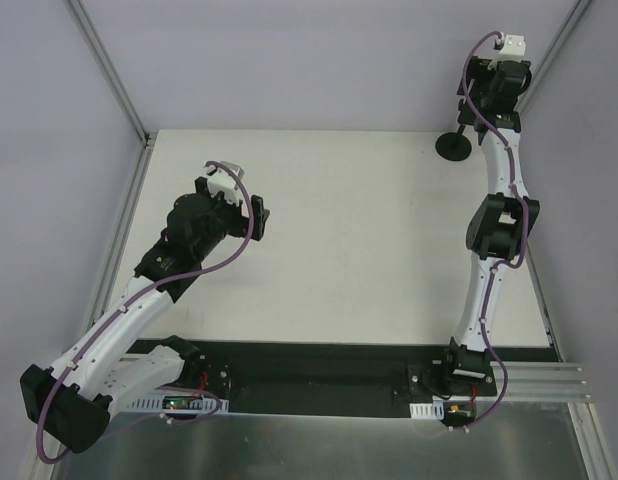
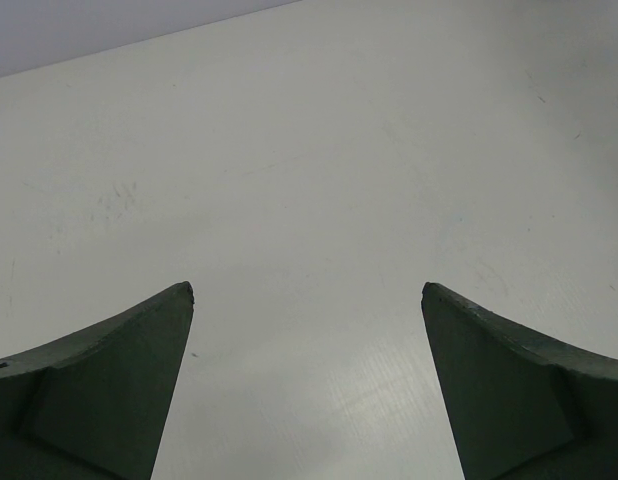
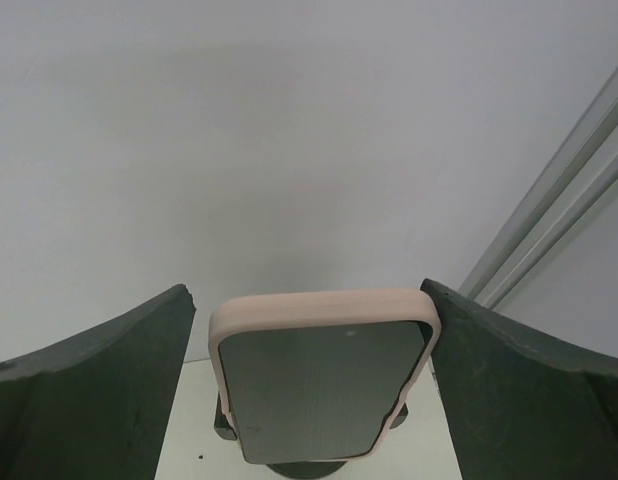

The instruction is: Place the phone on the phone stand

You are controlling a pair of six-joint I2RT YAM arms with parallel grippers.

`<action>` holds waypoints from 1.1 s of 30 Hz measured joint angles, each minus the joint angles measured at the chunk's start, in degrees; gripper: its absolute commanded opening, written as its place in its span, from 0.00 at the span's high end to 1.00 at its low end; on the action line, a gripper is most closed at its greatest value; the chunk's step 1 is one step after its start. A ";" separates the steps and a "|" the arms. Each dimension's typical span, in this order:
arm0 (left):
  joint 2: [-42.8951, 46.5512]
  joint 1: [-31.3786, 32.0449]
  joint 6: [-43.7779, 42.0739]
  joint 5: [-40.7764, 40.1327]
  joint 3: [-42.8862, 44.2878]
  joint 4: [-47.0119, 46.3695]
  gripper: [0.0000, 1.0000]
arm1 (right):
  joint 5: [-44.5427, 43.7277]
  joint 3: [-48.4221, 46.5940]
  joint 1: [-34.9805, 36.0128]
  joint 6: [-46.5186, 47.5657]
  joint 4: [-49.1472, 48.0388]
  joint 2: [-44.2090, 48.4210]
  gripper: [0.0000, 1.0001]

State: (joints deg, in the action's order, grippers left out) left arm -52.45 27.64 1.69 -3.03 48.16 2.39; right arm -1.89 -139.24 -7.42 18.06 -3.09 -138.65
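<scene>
The phone (image 3: 324,385), black screen in a pale pink case, leans upright on the black phone stand (image 3: 307,468), whose holder and base show below it. My right gripper (image 3: 307,288) is open around the phone. Its right finger lies close against the case edge and a gap shows on the left. In the top view my right gripper (image 1: 486,95) is at the far right corner above the stand's round disc base (image 1: 456,146), and the phone is hidden there. My left gripper (image 1: 261,218) is open and empty over the bare table (image 2: 309,180), as the left wrist view (image 2: 307,288) shows.
Grey walls close the table's back and sides. Aluminium frame posts stand at the back left (image 1: 109,70) and just right of the stand (image 3: 549,200). A black rail (image 1: 319,365) runs along the near edge between the arm bases.
</scene>
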 measured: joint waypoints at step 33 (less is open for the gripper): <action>7.98 0.00 1.18 5.79 0.00 -0.24 0.01 | 13.25 30.34 0.02 -8.79 21.27 34.25 0.07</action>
State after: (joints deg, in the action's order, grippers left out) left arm -44.47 27.64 2.87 2.76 48.16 2.15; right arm 11.35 -108.90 -7.40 9.28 18.17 -104.40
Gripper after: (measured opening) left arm 0.990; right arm 0.984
